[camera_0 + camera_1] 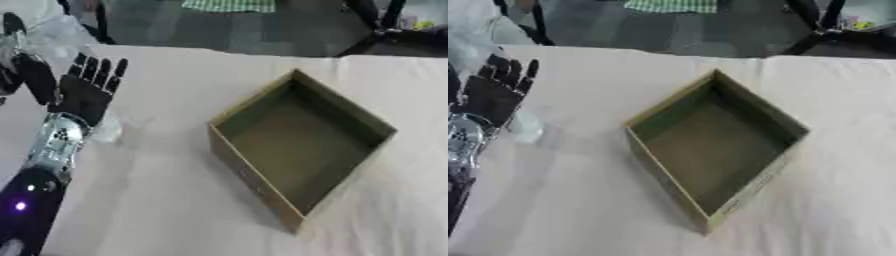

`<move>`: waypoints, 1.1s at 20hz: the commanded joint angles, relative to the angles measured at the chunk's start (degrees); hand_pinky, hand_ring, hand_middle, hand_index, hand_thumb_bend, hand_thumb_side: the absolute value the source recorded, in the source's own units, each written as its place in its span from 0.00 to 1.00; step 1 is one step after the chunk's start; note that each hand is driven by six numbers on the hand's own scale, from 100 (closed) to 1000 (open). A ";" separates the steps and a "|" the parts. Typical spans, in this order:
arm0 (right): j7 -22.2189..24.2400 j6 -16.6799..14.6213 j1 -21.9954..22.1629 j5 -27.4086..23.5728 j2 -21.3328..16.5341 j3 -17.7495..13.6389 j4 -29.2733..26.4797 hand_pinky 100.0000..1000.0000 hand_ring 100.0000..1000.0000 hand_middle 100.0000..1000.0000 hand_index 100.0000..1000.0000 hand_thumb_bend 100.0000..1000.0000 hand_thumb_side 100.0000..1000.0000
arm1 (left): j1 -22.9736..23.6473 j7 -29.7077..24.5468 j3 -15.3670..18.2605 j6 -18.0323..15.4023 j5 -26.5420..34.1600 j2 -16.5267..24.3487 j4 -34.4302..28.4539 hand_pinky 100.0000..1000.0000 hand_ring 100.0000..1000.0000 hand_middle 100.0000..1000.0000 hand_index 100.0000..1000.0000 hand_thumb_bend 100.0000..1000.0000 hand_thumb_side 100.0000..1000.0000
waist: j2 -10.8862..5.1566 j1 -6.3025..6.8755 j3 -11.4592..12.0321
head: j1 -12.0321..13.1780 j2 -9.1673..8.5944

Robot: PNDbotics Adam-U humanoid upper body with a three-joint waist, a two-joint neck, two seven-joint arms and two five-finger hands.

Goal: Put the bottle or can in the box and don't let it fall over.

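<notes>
At the left edge of the table (175, 210), the left hand (87, 92) stands raised with its palm facing the camera and its fingers straight and spread, holding nothing. Its silver wrist and black forearm run down toward the lower left corner. Just beside the hand, on its right and partly behind it, a small clear thing (523, 127) that looks like a bottle or cup sits on the pale tablecloth; what it is cannot be told for sure. Well apart to the right, an open brown cardboard box (254, 172) lies with one corner pointing away from the robot, and nothing shows inside it. The right hand is not visible in either view.
</notes>
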 commanded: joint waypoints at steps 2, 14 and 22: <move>0.10 -0.10 -1.14 0.04 -1.73 -0.40 -0.27 0.79 0.71 0.70 0.86 0.00 0.68 | -1.25 -0.24 0.59 -0.20 0.46 2.03 0.05 0.61 0.30 0.18 1.00 0.70 0.70 | -0.75 -0.08 -0.12 | 0.21 -0.71; 0.15 -0.06 -1.19 0.07 -1.72 -0.33 -0.08 0.79 0.71 0.70 0.86 0.00 0.68 | -2.24 -0.26 0.81 -0.52 0.51 2.66 0.07 0.61 0.30 0.18 1.00 0.69 0.70 | -0.58 -0.21 -0.08 | 0.35 -0.65; 0.20 -0.07 -1.29 0.11 -1.74 -0.28 -0.06 0.79 0.71 0.70 0.86 0.00 0.68 | -2.64 -0.09 0.95 -0.69 0.49 2.85 -0.28 0.61 0.30 0.18 1.00 0.69 0.69 | -0.50 -0.22 0.03 | 0.44 -0.58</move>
